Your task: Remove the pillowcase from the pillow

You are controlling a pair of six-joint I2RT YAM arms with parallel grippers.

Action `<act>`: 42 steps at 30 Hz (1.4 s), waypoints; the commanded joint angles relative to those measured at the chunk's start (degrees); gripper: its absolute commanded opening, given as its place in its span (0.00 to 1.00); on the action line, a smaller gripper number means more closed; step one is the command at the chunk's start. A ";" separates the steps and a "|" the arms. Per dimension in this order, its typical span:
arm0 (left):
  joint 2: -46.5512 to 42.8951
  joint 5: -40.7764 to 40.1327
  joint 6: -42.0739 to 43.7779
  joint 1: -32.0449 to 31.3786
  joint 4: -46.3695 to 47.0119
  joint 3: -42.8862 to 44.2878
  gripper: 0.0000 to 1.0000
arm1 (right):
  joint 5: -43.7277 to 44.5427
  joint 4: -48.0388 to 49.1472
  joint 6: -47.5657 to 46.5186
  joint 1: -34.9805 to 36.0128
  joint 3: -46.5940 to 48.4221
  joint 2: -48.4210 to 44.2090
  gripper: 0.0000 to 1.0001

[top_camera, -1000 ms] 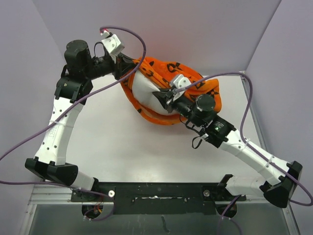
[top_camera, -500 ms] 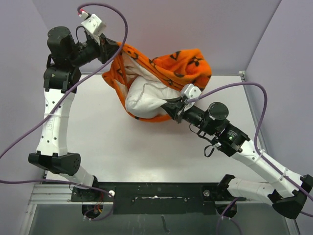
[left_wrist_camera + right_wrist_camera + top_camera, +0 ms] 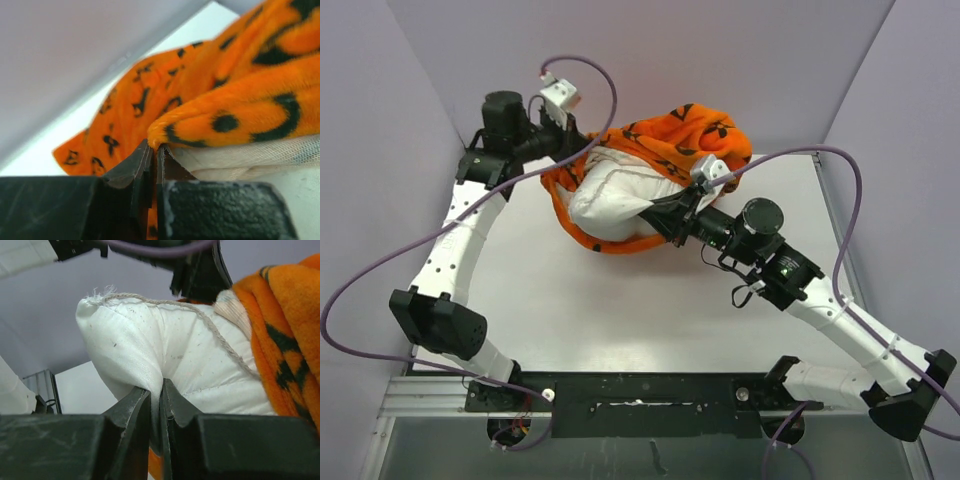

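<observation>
The orange pillowcase (image 3: 685, 135), printed with dark motifs, bunches over the back and right of the white pillow (image 3: 610, 195) at the table's far middle. My left gripper (image 3: 582, 150) is shut on the pillowcase's hem at the bundle's upper left. The wrist view shows orange pile (image 3: 235, 115) pinched at that gripper's (image 3: 154, 147) tips, with pale fabric beneath. My right gripper (image 3: 658, 208) is shut on a fold of the pillow (image 3: 150, 345) at its bare front right side. Pillowcase cloth (image 3: 285, 315) hangs to the right of the right gripper (image 3: 156, 385).
Purple walls (image 3: 650, 50) close in the white table (image 3: 620, 310) at the back and both sides. Purple cables (image 3: 610, 85) loop over the arms and bundle. A black rail (image 3: 650, 392) runs along the near edge.
The left gripper swung up and left with the hem, then came back right toward the bundle. The right gripper kept its pinch and shifted slightly. More white pillow shows now.
</observation>
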 commanded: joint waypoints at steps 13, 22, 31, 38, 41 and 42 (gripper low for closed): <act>-1.47 28.09 -18.51 24.07 3.39 12.18 0.98 | 11.57 9.26 1.44 -3.18 20.29 8.91 0.00; -7.80 58.22 -60.41 31.64 62.14 3.53 0.98 | 8.30 6.27 0.02 -3.35 30.44 17.13 0.00; -9.99 61.74 -57.42 23.94 65.52 -0.67 0.98 | 1.07 5.59 3.38 -3.20 33.01 21.05 0.00; -8.79 50.62 -43.84 22.27 48.80 1.05 0.98 | -2.93 5.18 4.57 -2.68 35.21 23.72 0.00; -9.62 33.88 -7.44 11.86 5.17 8.50 0.98 | -3.77 4.83 5.09 -2.57 36.35 25.17 0.00; -9.58 31.48 -0.65 8.99 -1.89 9.45 0.98 | -3.88 4.94 5.23 -2.55 36.44 25.45 0.00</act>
